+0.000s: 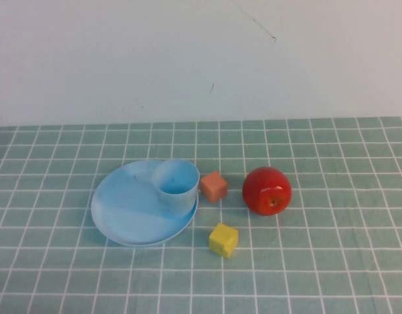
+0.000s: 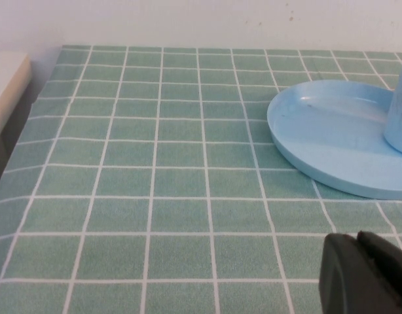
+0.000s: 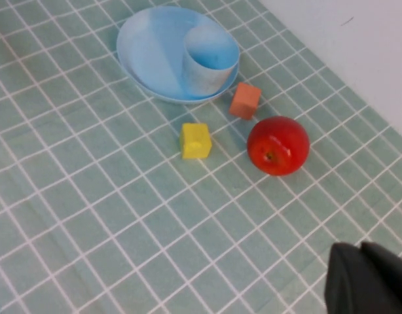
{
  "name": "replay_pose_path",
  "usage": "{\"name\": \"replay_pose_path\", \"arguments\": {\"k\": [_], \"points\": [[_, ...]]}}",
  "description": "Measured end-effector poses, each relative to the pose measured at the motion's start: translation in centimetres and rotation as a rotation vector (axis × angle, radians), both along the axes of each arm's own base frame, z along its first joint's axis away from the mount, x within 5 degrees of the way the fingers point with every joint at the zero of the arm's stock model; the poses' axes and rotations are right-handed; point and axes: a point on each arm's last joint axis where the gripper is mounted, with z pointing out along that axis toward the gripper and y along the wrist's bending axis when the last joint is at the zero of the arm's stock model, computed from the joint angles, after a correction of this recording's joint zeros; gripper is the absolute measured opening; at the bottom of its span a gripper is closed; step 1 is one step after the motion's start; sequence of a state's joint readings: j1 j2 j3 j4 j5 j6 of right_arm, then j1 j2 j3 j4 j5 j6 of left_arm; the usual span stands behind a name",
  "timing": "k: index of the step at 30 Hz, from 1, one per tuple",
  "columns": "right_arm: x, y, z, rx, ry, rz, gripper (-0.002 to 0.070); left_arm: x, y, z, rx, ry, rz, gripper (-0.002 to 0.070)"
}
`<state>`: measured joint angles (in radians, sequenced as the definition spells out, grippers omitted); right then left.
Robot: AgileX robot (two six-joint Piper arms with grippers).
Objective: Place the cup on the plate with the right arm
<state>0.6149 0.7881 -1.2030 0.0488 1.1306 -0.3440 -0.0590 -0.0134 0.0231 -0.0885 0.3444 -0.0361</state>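
Observation:
The light blue cup [image 1: 175,186] stands upright on the right part of the round light blue plate [image 1: 126,208]. Both also show in the right wrist view, the cup [image 3: 207,59] on the plate [image 3: 148,46], and in the left wrist view, the cup [image 2: 401,108] at the picture's edge on the plate [image 2: 325,134]. Neither arm shows in the high view. My right gripper [image 3: 361,252] is shut and empty, well away from the cup, above the cloth. My left gripper [image 2: 358,239] is shut and empty, above the cloth short of the plate.
An orange cube [image 1: 214,186] sits just right of the cup. A red apple [image 1: 267,190] lies further right. A yellow cube [image 1: 223,240] sits in front of the plate's right edge. A green checked cloth [image 1: 332,261] covers the table; a white wall stands behind.

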Motion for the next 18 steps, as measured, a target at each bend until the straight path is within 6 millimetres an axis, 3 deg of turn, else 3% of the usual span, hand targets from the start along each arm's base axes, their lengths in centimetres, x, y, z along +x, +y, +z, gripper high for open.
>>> {"name": "replay_pose_path", "arguments": {"k": [5, 14, 18], "points": [[-2.5, -1.1, -0.4, 0.022, 0.084, 0.025, -0.0002, 0.0, 0.0, 0.0, -0.002, 0.0, 0.001, -0.0003], [-2.6, -1.2, -0.5, 0.026, 0.084, 0.021, -0.0002, 0.0, 0.0, 0.0, -0.002, 0.0, 0.001, -0.0003], [-3.3, -2.3, -0.2, 0.043, 0.044, -0.049, -0.0002, 0.0, 0.0, 0.0, -0.002, 0.0, 0.001, -0.0003]]}}
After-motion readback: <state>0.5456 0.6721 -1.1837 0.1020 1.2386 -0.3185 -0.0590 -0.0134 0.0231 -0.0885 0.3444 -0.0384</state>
